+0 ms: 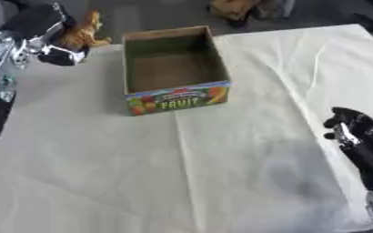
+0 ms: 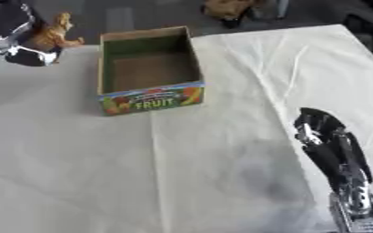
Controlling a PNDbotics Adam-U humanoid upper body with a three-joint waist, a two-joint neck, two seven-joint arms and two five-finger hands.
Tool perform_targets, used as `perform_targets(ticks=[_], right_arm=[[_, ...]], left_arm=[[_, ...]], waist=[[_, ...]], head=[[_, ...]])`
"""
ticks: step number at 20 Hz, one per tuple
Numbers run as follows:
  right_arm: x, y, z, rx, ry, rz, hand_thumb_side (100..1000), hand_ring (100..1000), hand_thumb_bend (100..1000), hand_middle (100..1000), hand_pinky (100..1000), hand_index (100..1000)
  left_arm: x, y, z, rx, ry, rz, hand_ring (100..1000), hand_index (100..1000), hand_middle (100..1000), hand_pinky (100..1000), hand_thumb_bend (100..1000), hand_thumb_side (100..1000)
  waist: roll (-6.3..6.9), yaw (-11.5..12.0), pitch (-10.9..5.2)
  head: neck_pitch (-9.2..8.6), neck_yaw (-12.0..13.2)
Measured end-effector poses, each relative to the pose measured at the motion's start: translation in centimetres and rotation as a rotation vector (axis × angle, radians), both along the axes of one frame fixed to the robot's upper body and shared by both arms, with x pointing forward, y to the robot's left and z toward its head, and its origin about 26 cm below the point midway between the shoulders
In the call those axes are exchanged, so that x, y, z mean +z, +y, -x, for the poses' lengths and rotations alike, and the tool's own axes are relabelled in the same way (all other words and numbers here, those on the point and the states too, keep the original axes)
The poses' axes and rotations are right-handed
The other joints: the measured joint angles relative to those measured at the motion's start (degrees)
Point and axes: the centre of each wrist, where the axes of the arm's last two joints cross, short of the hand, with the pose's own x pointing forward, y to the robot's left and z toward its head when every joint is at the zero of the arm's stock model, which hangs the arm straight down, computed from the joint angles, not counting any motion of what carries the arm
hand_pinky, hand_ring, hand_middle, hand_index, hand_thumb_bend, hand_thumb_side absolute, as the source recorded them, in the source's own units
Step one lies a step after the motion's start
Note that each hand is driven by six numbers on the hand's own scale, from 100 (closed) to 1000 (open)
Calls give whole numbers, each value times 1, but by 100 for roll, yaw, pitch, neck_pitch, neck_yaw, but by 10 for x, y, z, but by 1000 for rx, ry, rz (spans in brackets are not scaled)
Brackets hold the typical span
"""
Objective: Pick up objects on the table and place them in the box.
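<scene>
Box [image 1: 173,68]: we see an open cardboard box on the tabletop [image 1: 221,173], "FRUIT" printed on its near side.
Toy [image 1: 84,32]: an orange figure, up left of the box, off the cloth.
Left robot hand [image 1: 42,34]: curled around the toy, left of the box.
Right robot hand [image 2: 321,132]: well right of the box, nearer us, fingers relaxed, holding nothing.

Glossy black left hand [image 1: 50,34], black right hand [image 2: 325,136], silver joints
</scene>
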Motion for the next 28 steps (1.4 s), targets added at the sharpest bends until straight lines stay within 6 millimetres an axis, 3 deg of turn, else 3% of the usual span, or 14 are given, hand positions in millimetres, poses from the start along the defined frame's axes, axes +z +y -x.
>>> perform_targets(ticks=[5,12,24,28], right_arm=[[0,0,0,3,1,1,499,710,100,587,631,778],[2,3,-1,24,-3,6,500,710,100,587,631,778],[4,6,-4,39,-11,9,500,710,100,587,631,779],[4,6,-4,40,-10,9,500,711,100,587,632,779]], left_arm=[[1,-35,-2,-91,-27,-35,288,350,230,240,270,250],[-16,-67,-6,-161,-25,-51,301,355,236,254,267,247],[-51,-75,-12,-154,-16,-32,348,400,283,296,217,247],[-68,-73,-12,-151,27,-24,390,439,325,350,212,264]], waist=[[22,-48,0],[39,-156,1],[39,-225,60],[40,-225,75]], head=[[0,48],[-36,119],[-97,133],[-97,112]])
